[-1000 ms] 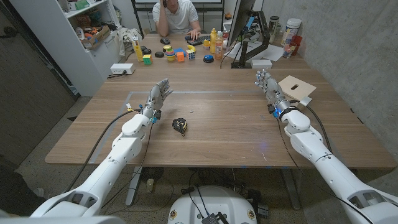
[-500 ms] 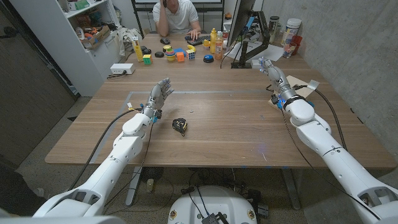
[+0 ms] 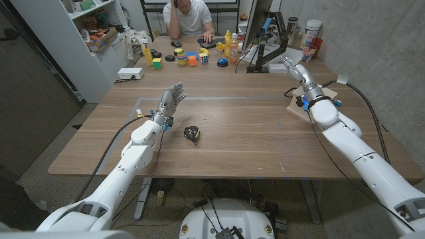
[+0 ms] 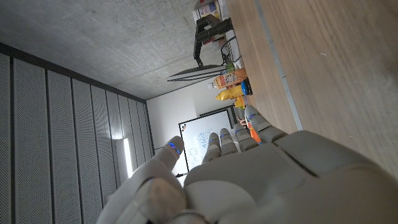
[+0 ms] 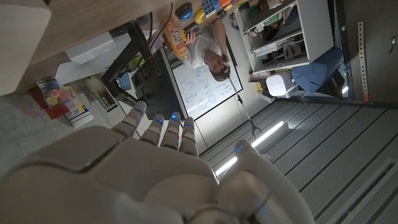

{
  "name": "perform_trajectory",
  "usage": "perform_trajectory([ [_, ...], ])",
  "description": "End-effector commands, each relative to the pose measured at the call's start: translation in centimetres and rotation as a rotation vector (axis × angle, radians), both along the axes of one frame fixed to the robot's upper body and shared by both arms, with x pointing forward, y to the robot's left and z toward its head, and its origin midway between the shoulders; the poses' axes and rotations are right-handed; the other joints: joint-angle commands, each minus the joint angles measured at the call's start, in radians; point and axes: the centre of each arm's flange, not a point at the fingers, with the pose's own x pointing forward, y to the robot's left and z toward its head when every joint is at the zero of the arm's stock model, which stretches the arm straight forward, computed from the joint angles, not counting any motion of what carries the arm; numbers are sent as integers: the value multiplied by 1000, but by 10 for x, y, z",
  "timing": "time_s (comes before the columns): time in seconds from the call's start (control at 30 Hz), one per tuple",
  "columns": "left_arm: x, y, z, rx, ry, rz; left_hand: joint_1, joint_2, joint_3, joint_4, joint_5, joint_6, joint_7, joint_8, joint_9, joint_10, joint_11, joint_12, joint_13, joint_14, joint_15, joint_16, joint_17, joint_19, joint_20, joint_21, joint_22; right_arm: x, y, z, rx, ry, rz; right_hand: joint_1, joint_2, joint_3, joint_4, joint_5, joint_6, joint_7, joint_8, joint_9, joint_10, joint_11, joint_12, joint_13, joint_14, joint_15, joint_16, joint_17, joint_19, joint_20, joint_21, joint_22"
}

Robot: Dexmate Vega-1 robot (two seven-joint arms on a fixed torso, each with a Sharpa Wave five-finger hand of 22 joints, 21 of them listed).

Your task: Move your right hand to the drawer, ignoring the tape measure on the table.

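The drawer (image 3: 293, 109) is a small light-wood box at the table's right side, mostly covered by my right wrist. My right hand (image 3: 298, 72) hangs over its far edge, fingers apart and stretched toward the table's far end, holding nothing. In the right wrist view the drawer's pale wood (image 5: 22, 37) lies beside the right hand (image 5: 155, 174). The black and yellow tape measure (image 3: 192, 134) lies mid-table, well left of that hand. My left hand (image 3: 169, 103) stands open beyond and left of the tape measure; the left wrist view shows the left hand (image 4: 249, 180) beside the table (image 4: 323, 62).
A person sits at the table's far end behind coloured cubes (image 3: 191, 58) and bottles (image 3: 231, 45). A black monitor stand (image 3: 269, 46) and jars (image 3: 310, 33) stand at the far right. A white box (image 3: 131, 73) lies far left. A concrete wall runs along the right.
My right arm has raised its hand and turned it. The left hand and the tape measure have stayed put.
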Motion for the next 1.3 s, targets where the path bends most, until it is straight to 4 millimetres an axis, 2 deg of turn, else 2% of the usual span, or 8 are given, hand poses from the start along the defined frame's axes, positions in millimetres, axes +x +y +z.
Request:
perform_trajectory([
  [0.03, -3, -8, 2, 19, -10, -15, 1, 74, 7, -1, 6, -5, -5, 5, 5, -1, -9, 4, 3, -7, -26, 4, 4, 3, -57, -6, 4, -5, -30, 10, -81, -11, -260, 5, -13, -7, 0, 1, 10, -13, 4, 4, 5, -7, 6, 2, 2, 9, 2, 3, 0, 19, -5, 3],
  [0.2, -3, -9, 3, 26, -12, -15, 0, 74, 7, -1, 6, -5, -4, 5, 5, 0, -7, 4, 3, -7, -27, 4, 4, 4, -57, -8, 4, -7, -41, 13, -112, -13, -364, 7, -21, -12, -3, 2, 16, -19, 5, 3, 11, -9, 8, 2, 4, 10, 1, 3, -9, 31, -14, 3],
  [0.3, -2, -10, 3, 27, -11, -16, 0, 73, 7, -1, 6, -5, -5, 5, 5, 1, -6, 5, 3, -7, -27, 4, 4, 5, -56, -9, 4, -10, -44, 15, -138, -28, -436, 11, -36, -20, -9, 3, 21, -24, 6, 3, 14, -9, 9, 2, 6, 10, 0, 3, -11, 55, -21, 2],
  [0.37, -2, -11, 3, 29, -11, -17, 0, 73, 7, -1, 6, -6, -5, 5, 5, 1, -6, 5, 3, -7, -27, 4, 4, 5, -56, -10, 4, -12, -45, 17, -156, -35, -478, 19, -49, -27, -18, 5, 23, -29, 5, 3, 14, -9, 9, 2, 13, 11, 0, 2, 2, 84, -25, 2],
  [0.43, -1, -12, 3, 29, -11, -19, 0, 73, 6, -1, 6, -5, -5, 5, 5, 1, -7, 5, 3, -7, -28, 4, 4, 5, -56, -11, 5, -14, -44, 18, -185, -41, -526, 22, -54, -29, -21, 7, 24, -31, 5, 3, 16, -11, 9, 2, 16, 13, 0, 2, 8, 93, -26, 1],
  [0.83, 1, -15, 3, 35, -11, -29, 0, 73, 6, 0, 6, -5, -6, 5, 5, 1, -9, 5, 3, -7, -29, 3, 4, 7, -55, -15, 5, -16, -33, 19, -311, -66, -722, 40, -60, -33, -32, 13, 29, -46, 6, 3, 13, -27, 8, 2, 33, 13, 1, 2, 30, 109, -31, 2],
  [1.03, 1, -17, 4, 40, -17, -37, 0, 73, 6, 0, 6, -6, -5, 4, 5, 2, -8, 5, 3, -6, -29, 3, 4, 8, -54, -17, 5, -4, -31, 17, -349, 9, -786, 40, -64, -36, -33, 14, 27, -57, 4, 3, 10, -29, 7, 2, 33, 14, -1, 2, 37, 111, -33, 2],
  [1.3, 0, -17, 3, 47, -20, -42, 0, 74, 6, 0, 6, -5, -5, 5, 5, 0, -10, 4, 3, -6, -28, 3, 4, 9, -54, -20, 5, 24, -39, 10, -370, 163, -867, 18, -74, -54, -23, 11, 26, -68, 3, 5, 0, -29, 5, 3, 24, 22, -6, 5, 46, 114, -40, 3],
])
